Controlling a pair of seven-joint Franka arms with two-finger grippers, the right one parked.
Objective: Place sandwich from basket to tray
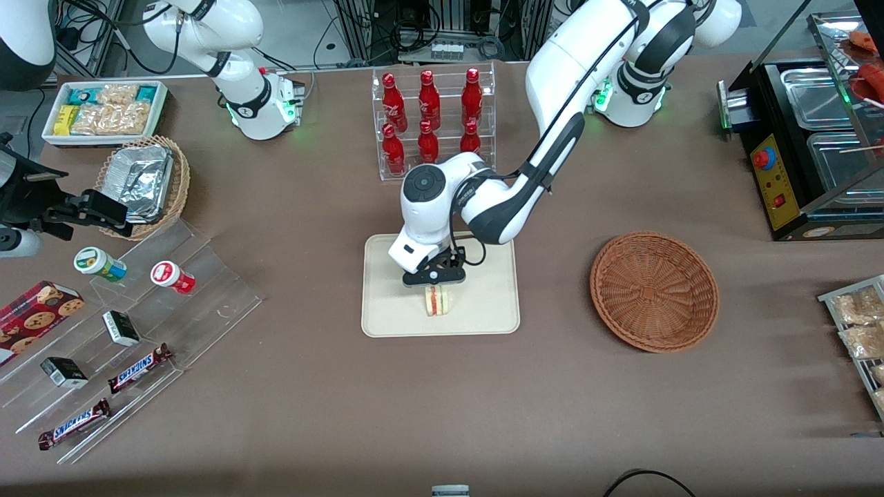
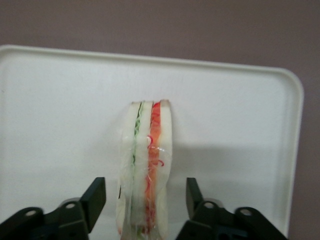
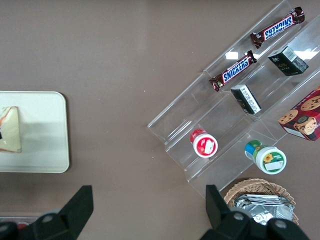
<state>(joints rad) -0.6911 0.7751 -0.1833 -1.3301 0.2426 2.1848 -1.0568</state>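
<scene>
The sandwich (image 1: 436, 301) stands on edge on the cream tray (image 1: 483, 310), wrapped in clear film, its red and green filling facing the front camera. The wrist view shows the sandwich (image 2: 147, 165) upright on the tray (image 2: 60, 100) between the two black fingers (image 2: 95, 200), with a gap on each side. My gripper (image 1: 435, 279) hangs just above it, open and straddling it without touching. The round reddish-brown basket (image 1: 654, 290) lies empty beside the tray, toward the working arm's end. The parked arm's wrist view catches the sandwich (image 3: 11, 130) near the tray's middle.
A clear rack of red bottles (image 1: 431, 117) stands farther from the front camera than the tray. A stepped acrylic display (image 1: 138, 324) with snacks, a foil-lined tan basket (image 1: 145, 179) and a white snack box (image 1: 103, 110) sit toward the parked arm's end. A black appliance (image 1: 808, 152) stands at the working arm's end.
</scene>
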